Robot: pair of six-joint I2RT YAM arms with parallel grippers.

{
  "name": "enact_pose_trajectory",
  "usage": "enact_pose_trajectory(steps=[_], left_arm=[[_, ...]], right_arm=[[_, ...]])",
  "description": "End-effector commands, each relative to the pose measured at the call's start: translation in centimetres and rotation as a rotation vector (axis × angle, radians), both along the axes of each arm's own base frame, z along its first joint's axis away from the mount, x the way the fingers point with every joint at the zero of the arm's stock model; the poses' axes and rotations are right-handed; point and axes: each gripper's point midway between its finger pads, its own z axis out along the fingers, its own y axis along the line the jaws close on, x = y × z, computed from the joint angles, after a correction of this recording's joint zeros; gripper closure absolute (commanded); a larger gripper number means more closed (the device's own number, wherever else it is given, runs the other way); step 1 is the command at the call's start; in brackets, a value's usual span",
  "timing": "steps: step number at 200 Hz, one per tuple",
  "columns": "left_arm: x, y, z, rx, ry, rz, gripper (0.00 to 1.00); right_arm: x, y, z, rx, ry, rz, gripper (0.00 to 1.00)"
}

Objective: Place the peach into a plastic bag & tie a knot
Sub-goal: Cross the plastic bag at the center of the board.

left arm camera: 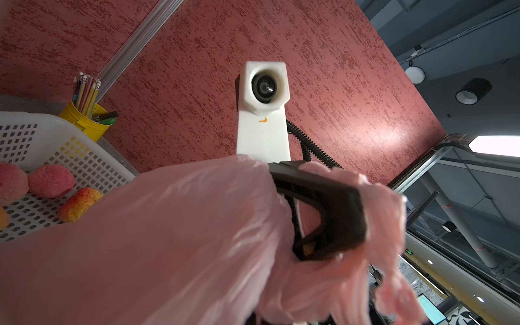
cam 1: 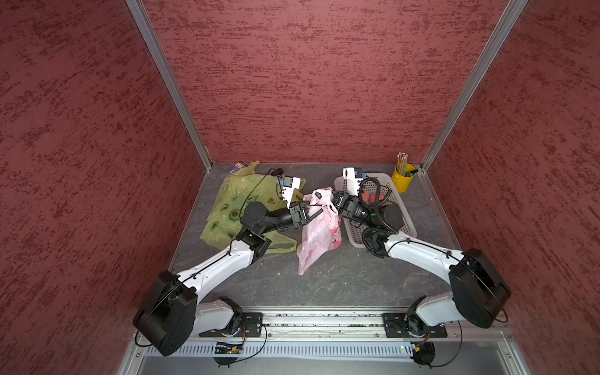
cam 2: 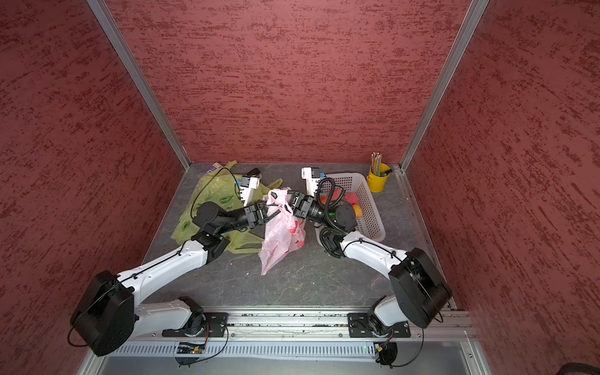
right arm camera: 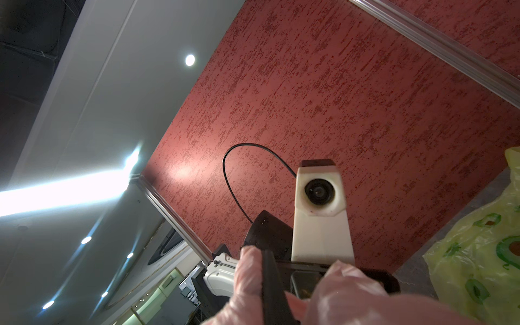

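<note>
The pink plastic bag [cam 1: 311, 246] hangs in mid-table, its bottom corner touching the tabletop. A red printed pattern shows on its lower right side in both top views. My left gripper [cam 1: 315, 211] comes in from the left and is shut on the bunched top of the bag. The right gripper [cam 1: 324, 197] meets it from the right, shut on the bag's handle. In the left wrist view pink plastic [left arm camera: 168, 239] hides my own jaws and wraps a black finger [left arm camera: 323, 211]. In the right wrist view the pink film [right arm camera: 351, 298] drapes the fingers.
A white perforated basket [cam 1: 406, 224] at the right holds fruit [cam 2: 352, 198], under my right arm. A yellow cup of pencils [cam 1: 402, 178] stands in the back right corner. A yellow-green avocado-print bag [cam 1: 227, 207] lies at the left, under my left arm.
</note>
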Motion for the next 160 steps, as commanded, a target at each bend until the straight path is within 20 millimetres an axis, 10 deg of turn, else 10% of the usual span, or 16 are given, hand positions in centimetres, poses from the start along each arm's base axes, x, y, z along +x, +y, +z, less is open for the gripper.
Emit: enact_pose_trajectory(steps=[1,160], left_arm=[[2.2,0.0,-3.4,0.091,0.148,0.061,0.96],[-3.5,4.4,-3.8,0.323,0.137,0.131,0.29]], right_arm=[[-4.1,0.0,4.0,0.022,-0.179,0.075,1.0],[0.4,-0.9,1.5,-0.122,-0.189,-0.091,1.0]])
